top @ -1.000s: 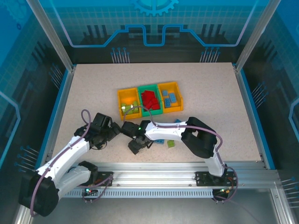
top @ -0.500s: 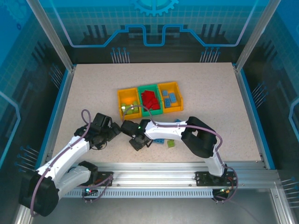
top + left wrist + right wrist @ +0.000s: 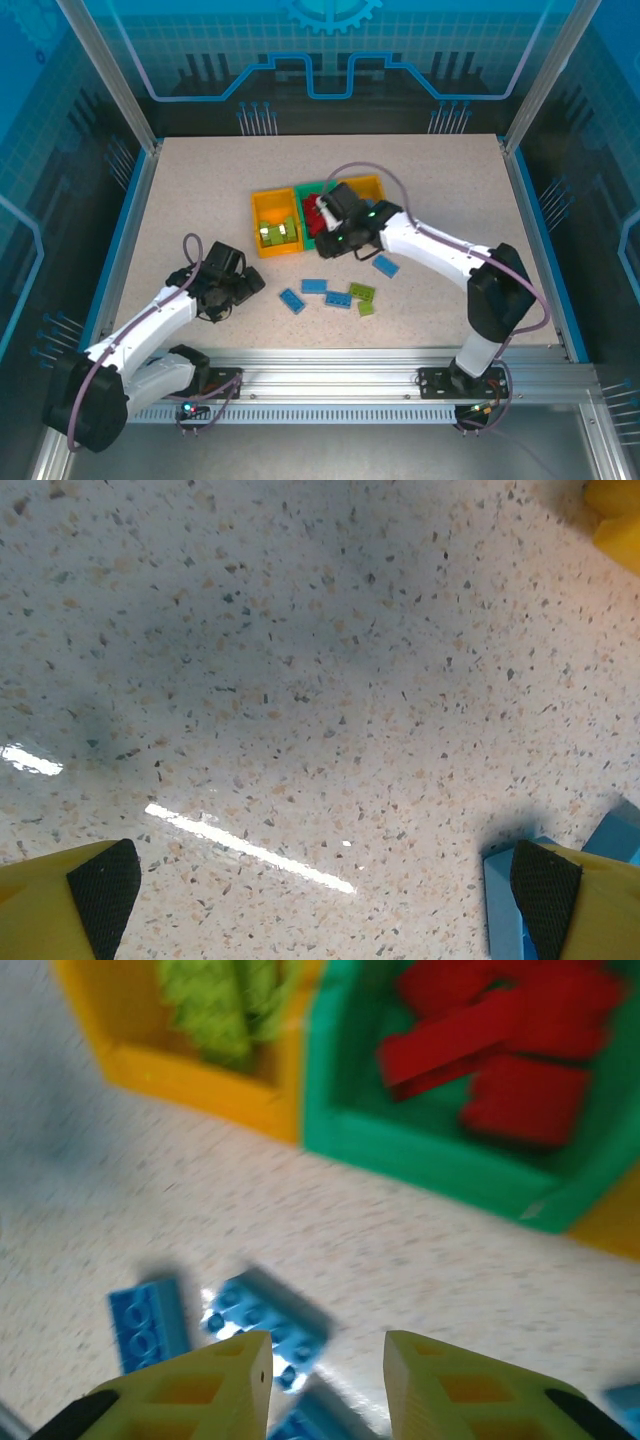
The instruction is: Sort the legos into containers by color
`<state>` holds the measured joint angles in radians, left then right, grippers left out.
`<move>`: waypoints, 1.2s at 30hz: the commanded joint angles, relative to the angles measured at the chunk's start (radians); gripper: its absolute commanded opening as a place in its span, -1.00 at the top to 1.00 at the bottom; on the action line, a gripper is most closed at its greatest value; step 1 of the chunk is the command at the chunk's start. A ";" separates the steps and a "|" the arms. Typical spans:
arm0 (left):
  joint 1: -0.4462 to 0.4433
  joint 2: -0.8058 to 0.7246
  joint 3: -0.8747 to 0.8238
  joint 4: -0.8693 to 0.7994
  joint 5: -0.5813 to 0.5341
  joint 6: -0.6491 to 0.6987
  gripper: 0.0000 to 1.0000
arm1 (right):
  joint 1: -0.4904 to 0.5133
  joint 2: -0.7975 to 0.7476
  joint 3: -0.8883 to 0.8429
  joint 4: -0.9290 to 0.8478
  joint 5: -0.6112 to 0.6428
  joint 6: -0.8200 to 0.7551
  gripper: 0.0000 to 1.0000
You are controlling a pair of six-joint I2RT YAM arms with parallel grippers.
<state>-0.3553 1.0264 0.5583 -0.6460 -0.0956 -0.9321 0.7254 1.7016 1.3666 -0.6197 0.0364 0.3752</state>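
The containers stand mid-table: a yellow bin [image 3: 275, 222] with lime legos [image 3: 278, 235], a green bin [image 3: 308, 232] with red legos [image 3: 318, 210], and a yellow bin [image 3: 372, 184] partly hidden by my right arm. Blue legos [image 3: 314, 286] and green legos [image 3: 362, 292] lie loose in front of them. My right gripper [image 3: 325, 240] hovers at the green bin's [image 3: 400, 1150] front wall, above blue legos [image 3: 265, 1325]; its jaws stand a little apart with nothing between them. My left gripper [image 3: 252, 283] is wide open low over the table, a blue lego [image 3: 500, 900] beside its right finger.
Another blue lego [image 3: 386, 265] lies right of the loose group, under my right forearm. The speckled table [image 3: 200, 190] has raised blue edges [image 3: 125, 240] on both sides. Bare surface lies between my left fingers [image 3: 100, 890].
My right arm swung from the table beside the left gripper up and back to the bins, its jaws narrowing. Loose blue legos it covered now show. The left gripper shifted slightly.
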 commanded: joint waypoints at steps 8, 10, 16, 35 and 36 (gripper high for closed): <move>-0.113 0.061 0.047 0.008 -0.005 -0.032 -0.97 | -0.178 0.064 0.048 -0.138 0.081 -0.194 -0.24; -0.145 0.068 0.051 0.010 -0.017 -0.058 -0.97 | -0.186 0.043 0.004 -0.132 0.088 -0.236 -0.27; -0.205 0.089 0.044 0.052 -0.020 -0.122 -0.97 | -0.194 -0.058 -0.208 -0.071 0.096 -0.362 -0.53; -0.251 0.152 0.108 0.051 -0.035 -0.136 -0.97 | -0.271 0.154 -0.242 -0.087 0.077 -0.439 0.04; -0.252 0.153 0.110 0.050 -0.035 -0.134 -0.98 | -0.272 0.138 -0.242 -0.085 0.078 -0.429 0.18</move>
<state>-0.5999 1.1790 0.6392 -0.5858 -0.1089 -1.0492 0.4637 1.8328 1.1397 -0.6796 0.0998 -0.0689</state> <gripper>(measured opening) 0.988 0.449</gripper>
